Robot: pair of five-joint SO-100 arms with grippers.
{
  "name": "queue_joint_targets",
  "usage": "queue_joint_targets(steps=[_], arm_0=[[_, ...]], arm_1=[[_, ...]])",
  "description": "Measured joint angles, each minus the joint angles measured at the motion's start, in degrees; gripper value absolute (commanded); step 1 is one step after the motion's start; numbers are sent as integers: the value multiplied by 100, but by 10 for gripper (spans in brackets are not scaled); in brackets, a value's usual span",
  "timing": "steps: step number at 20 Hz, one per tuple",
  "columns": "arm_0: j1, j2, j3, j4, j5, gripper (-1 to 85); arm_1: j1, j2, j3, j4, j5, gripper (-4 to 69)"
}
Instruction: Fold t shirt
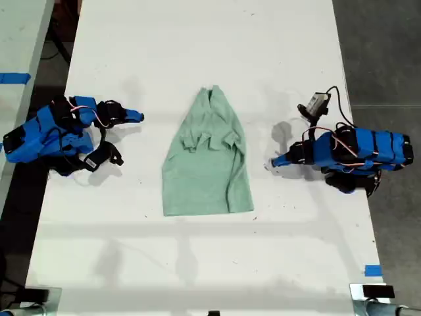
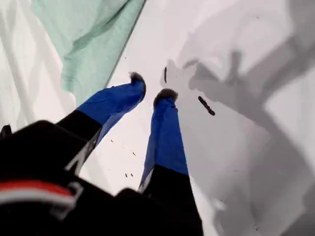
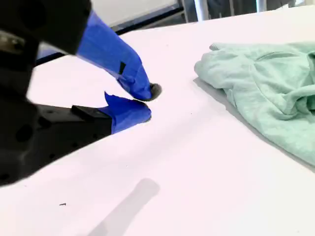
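1. Seeing the t shirt (image 1: 207, 171) flat mid-worktop (image 1: 197, 39), between the two arms, clear of both.
2. Long axis: runs top to bottom of the exterior view. Neck toward that view's top, wide hem toward its bottom.
3. Sleeves bunched inward around mid-chest, cloth wrinkled; hem edge roughly straight.
4. My first end effector (image 1: 275, 162): on the exterior view's right, aimed at the shirt. In the first wrist view (image 2: 151, 87), jaws parted by a narrow gap, nothing between them, tips at or just over bare worktop (contact unclear).
5. Same wrist view: shirt (image 2: 83, 34) close by the tips but not touching them.
6. My second end effector (image 1: 138, 117): on the exterior view's left, also aimed toward the shirt. In the second wrist view (image 3: 149, 102), jaws closed down tip to tip, gripping nothing, low over the worktop.
7. Same wrist view: neck end of the shirt (image 3: 266, 93) ahead and off to one side, well apart from the tips.
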Motion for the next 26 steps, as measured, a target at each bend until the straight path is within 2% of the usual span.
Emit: queue_joint_targets(steps=[1, 3, 7, 22, 26], arm_0=[[0, 0, 0, 0, -62, 38], [185, 0, 0, 0, -606, 38], [492, 0, 0, 0, -800, 38], [299, 0, 0, 0, -650, 39], [686, 0, 0, 0, -642, 39]], arm_1=[[35, 35, 0, 18, -79, 54], [185, 44, 9, 44, -246, 53], [290, 44, 9, 44, -387, 42], [308, 44, 9, 44, -466, 29], [308, 44, 9, 44, -466, 28]])
